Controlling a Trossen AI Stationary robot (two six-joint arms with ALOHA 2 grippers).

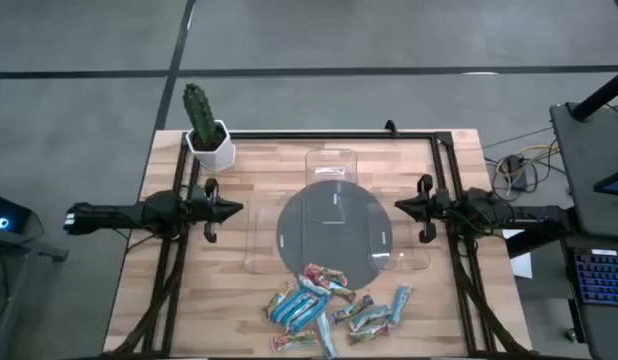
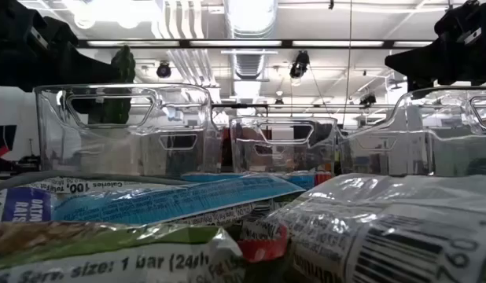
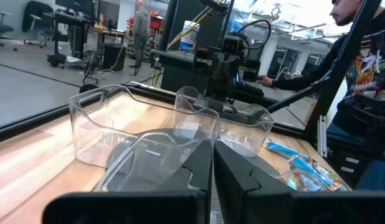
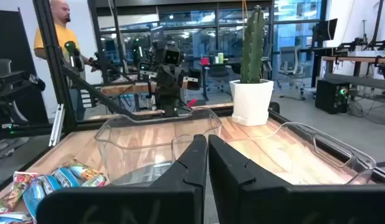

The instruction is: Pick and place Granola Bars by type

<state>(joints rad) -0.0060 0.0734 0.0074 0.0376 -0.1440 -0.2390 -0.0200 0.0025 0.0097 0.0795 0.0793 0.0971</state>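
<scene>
The Granola Bars lie in a loose heap near the table's near edge, mostly blue and teal wrappers with some red-orange and silvery ones. They fill the foreground of the low view and show in both wrist views. My left gripper hangs shut above the table's left side, pointing at the clear trays. My right gripper hangs shut on the right side, facing it. Neither touches anything.
Three clear plastic trays stand around a grey round disc at the table's middle. A cactus in a white pot stands at the far left corner. People stand beyond the table.
</scene>
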